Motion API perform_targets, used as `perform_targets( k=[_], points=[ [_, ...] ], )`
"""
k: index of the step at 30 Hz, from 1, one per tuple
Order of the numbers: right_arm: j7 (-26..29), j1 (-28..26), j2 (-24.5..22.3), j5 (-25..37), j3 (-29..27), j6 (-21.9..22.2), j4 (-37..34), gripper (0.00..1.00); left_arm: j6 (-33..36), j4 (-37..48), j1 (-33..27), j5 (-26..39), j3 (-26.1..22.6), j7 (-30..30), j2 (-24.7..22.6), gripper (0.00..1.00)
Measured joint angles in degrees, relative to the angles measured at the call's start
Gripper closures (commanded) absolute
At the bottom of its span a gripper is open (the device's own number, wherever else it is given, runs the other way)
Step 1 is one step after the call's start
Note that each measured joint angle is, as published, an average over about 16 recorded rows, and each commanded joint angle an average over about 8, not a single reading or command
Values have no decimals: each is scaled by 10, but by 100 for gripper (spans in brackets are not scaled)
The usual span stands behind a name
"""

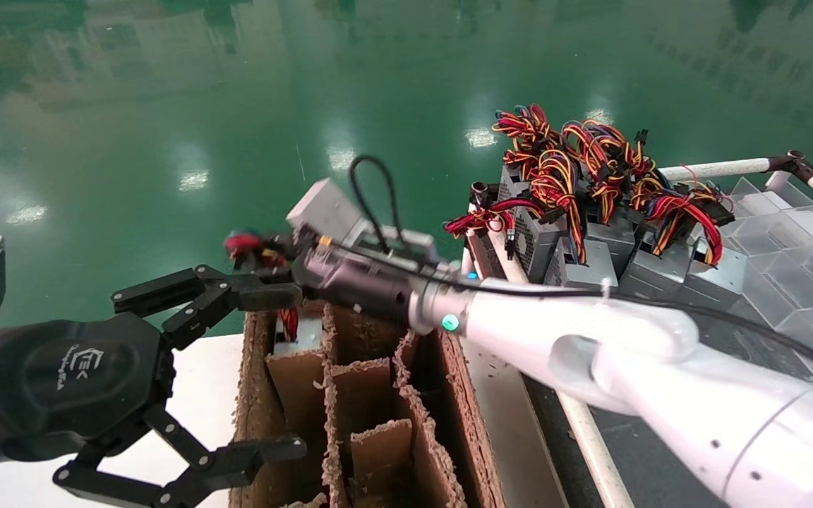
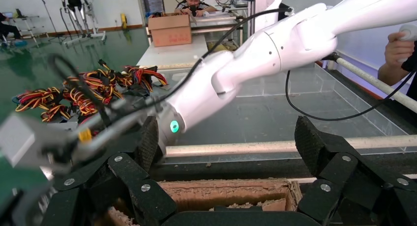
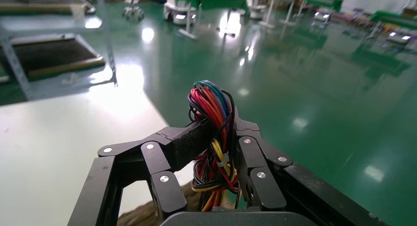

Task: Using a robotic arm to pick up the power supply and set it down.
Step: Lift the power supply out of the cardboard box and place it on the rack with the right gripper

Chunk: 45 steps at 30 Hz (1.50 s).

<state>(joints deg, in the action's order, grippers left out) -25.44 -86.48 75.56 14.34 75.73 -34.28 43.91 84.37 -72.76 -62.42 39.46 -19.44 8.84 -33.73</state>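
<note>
The white robotic arm (image 1: 590,331) reaches from the lower right across the brown divided cardboard box (image 1: 449,395). Its right gripper (image 1: 255,252) is above the box's far left corner, shut on a red, yellow and black wire bundle (image 3: 212,113); the right wrist view shows the right gripper (image 3: 216,137) clamped on those wires. The bundle runs down to the grey power supply (image 1: 292,346), which sits low in the far left compartment and is mostly hidden. My left gripper (image 1: 297,370) hangs open at the box's left side. In the left wrist view the left gripper (image 2: 228,147) holds nothing.
A heap of similar grey units with coloured wires (image 1: 590,233) lies on the cart at right, beside clear plastic dividers (image 1: 802,240) and a white rail (image 1: 717,169). A white table (image 1: 195,381) lies left of the box. A person's hand (image 2: 401,46) is behind the cart.
</note>
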Motion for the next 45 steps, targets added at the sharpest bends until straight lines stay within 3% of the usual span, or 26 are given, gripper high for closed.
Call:
perform_targets(
  k=[11, 23, 33, 38, 45],
  points=[
    [-14, -7, -60, -23, -38, 19, 82, 100, 0, 0, 0, 0, 0, 0, 0, 0],
    [-12, -29, -152, -34, -72, 94, 222, 100, 0, 0, 0, 0, 0, 0, 0, 0],
    [15, -75, -255, -33, -77, 146, 313, 100, 0, 0, 0, 0, 0, 0, 0, 0],
    [31, -99, -314, -33, -76, 126, 336, 100, 0, 0, 0, 0, 0, 0, 0, 0],
    [53, -136, -395, -33, -77, 20, 342, 100, 0, 0, 0, 0, 0, 0, 0, 0]
  ],
)
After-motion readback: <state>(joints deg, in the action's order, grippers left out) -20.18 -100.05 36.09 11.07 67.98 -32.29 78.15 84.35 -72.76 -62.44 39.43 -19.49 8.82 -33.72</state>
